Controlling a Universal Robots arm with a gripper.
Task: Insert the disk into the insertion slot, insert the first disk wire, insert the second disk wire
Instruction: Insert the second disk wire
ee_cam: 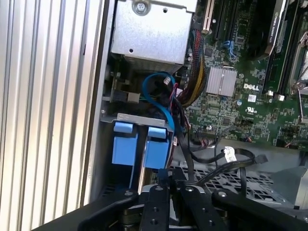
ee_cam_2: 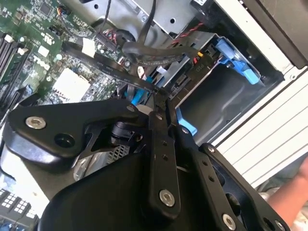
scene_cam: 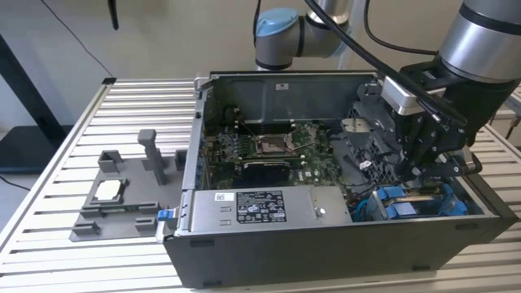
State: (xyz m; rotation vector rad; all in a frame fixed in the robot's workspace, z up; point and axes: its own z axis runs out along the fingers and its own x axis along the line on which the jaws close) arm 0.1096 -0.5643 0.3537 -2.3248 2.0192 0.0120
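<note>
Jaws closed together, pinching a flat black cable [ee_cam_2: 115, 65] — gripper [ee_cam_2: 162, 98] low inside the case, beside the blue-tabbed insertion slot [ee_cam: 139, 142].

In the exterior view the gripper [scene_cam: 431, 160] hides little of the insertion slot [scene_cam: 419, 201]; the disk [scene_cam: 399, 204] shows just blue tabs, and the arm's upper part is cut off

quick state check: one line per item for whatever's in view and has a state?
gripper: jaws shut, down inside the case above the drive cage
computer case: side panel off, lying open on the slatted table
drive cage: blue carriers seated side by side in it
processor socket: uncovered on the motherboard
grey fixture: on the table beside the case, a small silver chip resting in it
</note>
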